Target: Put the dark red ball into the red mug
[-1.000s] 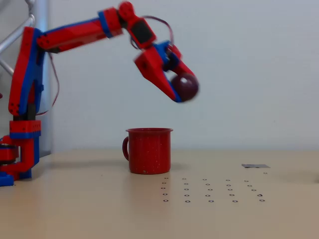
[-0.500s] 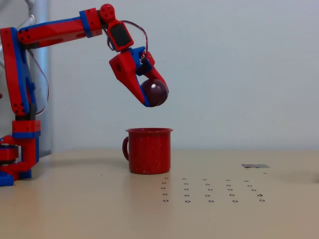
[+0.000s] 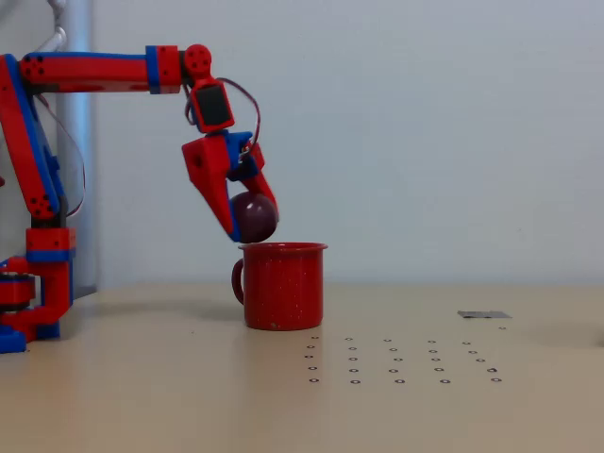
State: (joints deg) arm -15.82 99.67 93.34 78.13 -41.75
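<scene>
Table [image 3: 142, 396], pale and wide, carries the red and blue arm [image 3: 57, 142] at its left edge. The red mug [image 3: 281, 286] stands upright toward the table's back edge, handle turned left. The gripper [image 3: 247, 225] clasps the dark red ball [image 3: 253, 217] just above the mug's left rim.

Counter [image 3: 142, 396]: we see a flat, pale beige top that fills the lower part of the fixed view.
Red mug [image 3: 283, 286]: it stands upright on the counter, left of the middle, with its handle to the left.
Small rings [image 3: 401, 360]: we count several rows of tiny dark circles on the counter, just right of and in front of the mug.
Grey patch [image 3: 483, 314]: a small flat piece lies on the counter, well to the right.
Arm base [image 3: 28, 311]: it stands at the left edge of the counter.
</scene>
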